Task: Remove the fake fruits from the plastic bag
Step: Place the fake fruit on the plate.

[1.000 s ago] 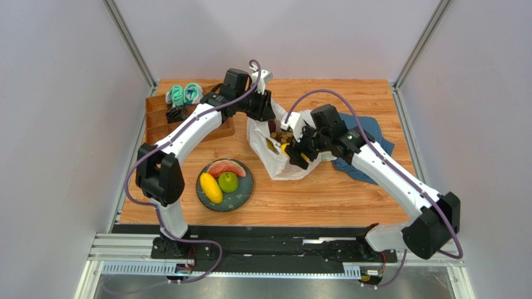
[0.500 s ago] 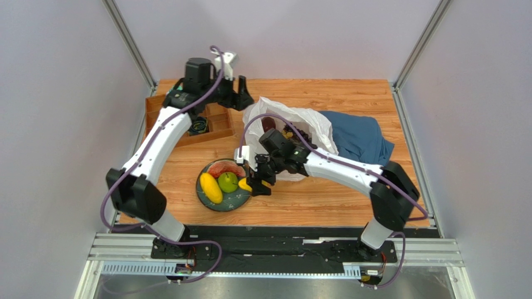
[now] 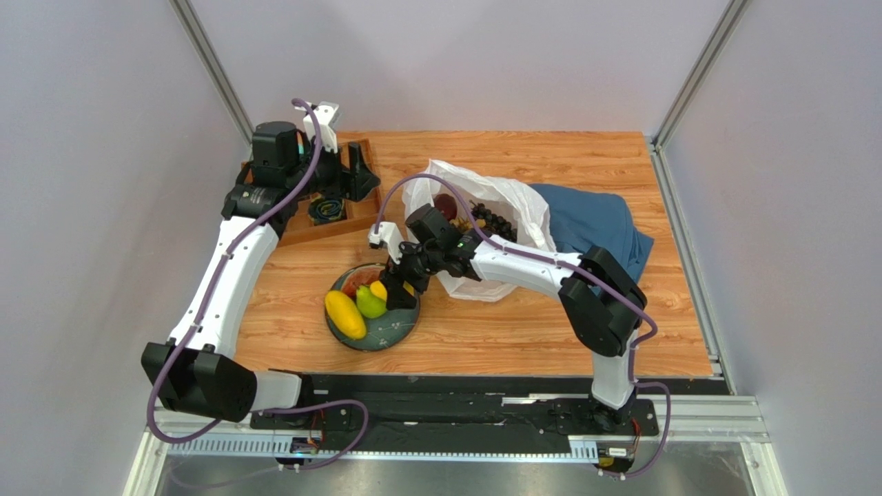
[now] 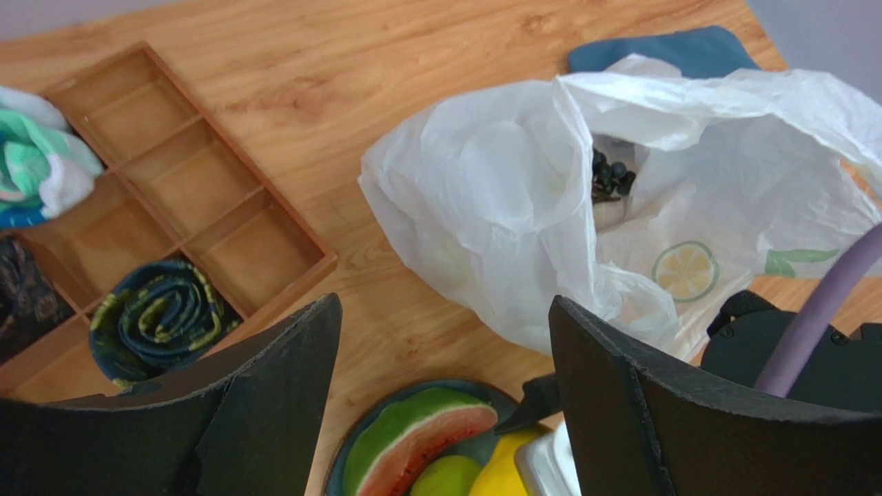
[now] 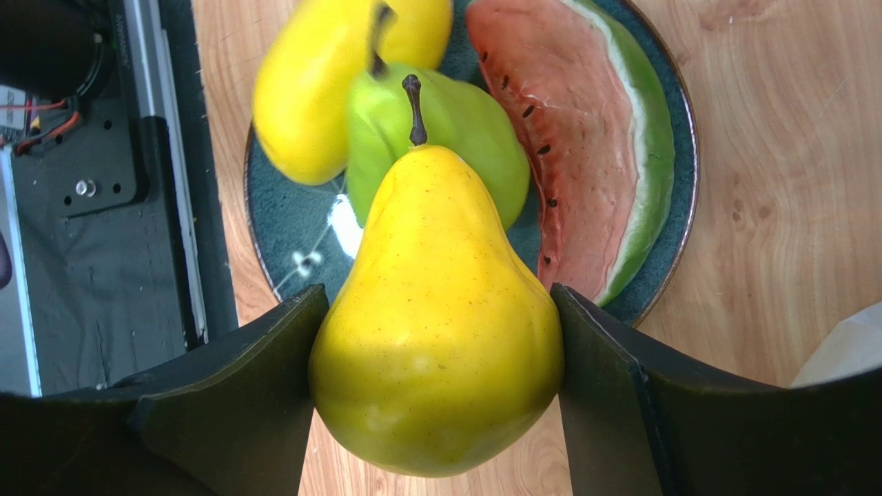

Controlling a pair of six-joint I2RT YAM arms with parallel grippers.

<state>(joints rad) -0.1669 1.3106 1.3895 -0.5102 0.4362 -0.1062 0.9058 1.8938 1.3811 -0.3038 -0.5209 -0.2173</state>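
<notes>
The white plastic bag lies open at mid-table, with dark grapes and a dark red fruit inside. The bag also shows in the left wrist view. My right gripper is shut on a yellow pear, held just above the dark plate. The plate holds a watermelon slice, a green pear and a yellow mango. My left gripper is open and empty, above the table between the wooden tray and the bag, left of the bag.
A wooden divided tray at the back left holds a rolled dark cloth and teal-and-white items. A dark blue cloth lies right of the bag. The table's near edge and black rail show past the plate.
My right gripper has carried the yellow pear from the bag leftward to over the plate. My left gripper has left the bag's mouth and moved left toward the wooden tray.
</notes>
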